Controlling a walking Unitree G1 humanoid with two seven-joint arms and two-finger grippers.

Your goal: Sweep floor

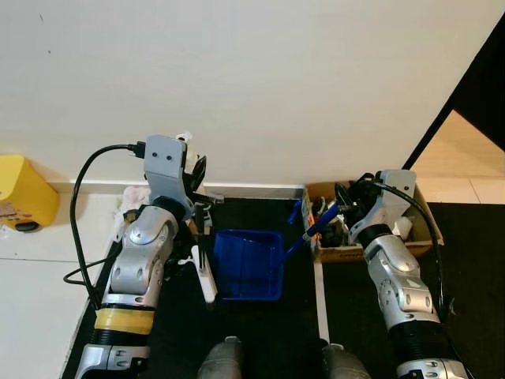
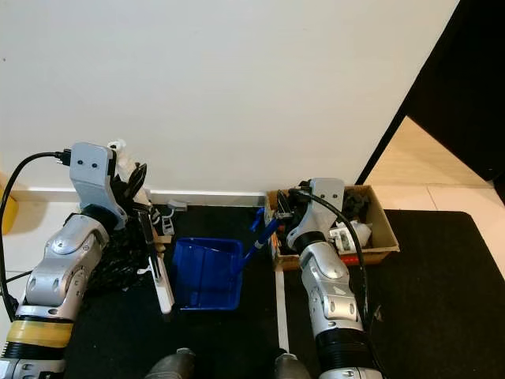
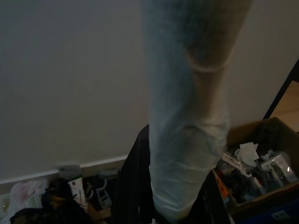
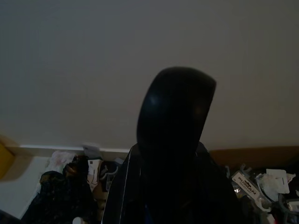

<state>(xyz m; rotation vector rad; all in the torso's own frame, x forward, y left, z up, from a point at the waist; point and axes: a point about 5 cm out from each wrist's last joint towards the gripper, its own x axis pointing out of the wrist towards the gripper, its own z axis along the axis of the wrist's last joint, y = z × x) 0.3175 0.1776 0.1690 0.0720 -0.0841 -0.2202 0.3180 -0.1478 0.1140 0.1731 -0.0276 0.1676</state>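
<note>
A blue dustpan (image 1: 248, 264) rests on the black mat (image 1: 260, 332) just in front of my feet, its open side toward the left. Its blue handle (image 1: 304, 233) slants up to my right gripper (image 1: 335, 215), which is shut on it beside the cardboard box. My left gripper (image 1: 196, 183) is raised near the baseboard, shut on a white brush handle (image 1: 207, 276) that hangs down along the dustpan's left side. In the left wrist view the white handle (image 3: 187, 116) stands close up. A dark rounded handle end (image 4: 175, 116) blocks the middle of the right wrist view.
A cardboard box (image 1: 422, 241) full of clutter sits on the right against the wall. A yellow container (image 1: 24, 193) stands at the far left on white tiles. Bags and small items (image 1: 134, 201) lie along the baseboard behind my left arm. A dark opening (image 1: 481, 87) lies at the right.
</note>
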